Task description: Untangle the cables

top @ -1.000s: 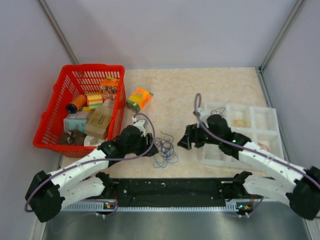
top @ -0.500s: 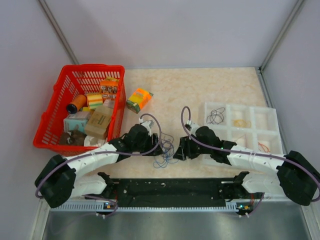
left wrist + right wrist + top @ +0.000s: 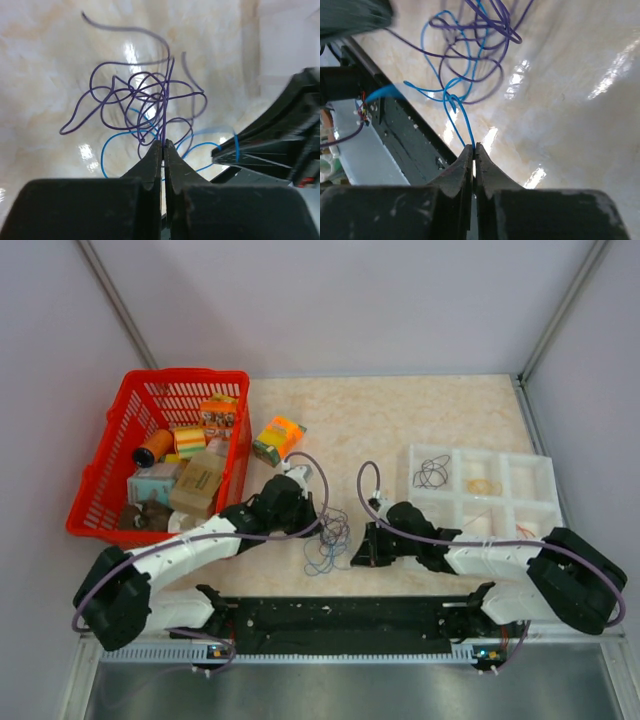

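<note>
The cables (image 3: 328, 538) lie as a small tangle of purple and blue wire on the marbled table between my two arms. My left gripper (image 3: 163, 144) is shut on a strand of the purple cable (image 3: 145, 87), which rises straight from its tips into the knot. My right gripper (image 3: 473, 147) is shut on a loop of the blue cable (image 3: 451, 95). From above, the left gripper (image 3: 318, 521) sits at the tangle's left edge and the right gripper (image 3: 357, 549) at its right edge. The blue cable (image 3: 112, 142) runs under the purple loops.
A red basket (image 3: 97, 492) full of boxes and spools stands at the left. An orange and green box (image 3: 278, 438) lies beside it. A white compartment tray (image 3: 452, 502) at the right holds a black wire (image 3: 432, 473) and other sorted wires. A black rail (image 3: 340, 615) runs along the near edge.
The right arm moved down and toward the near edge beside the tangle, and the left arm reached further right. Both grippers, open before, have shut on wires.
</note>
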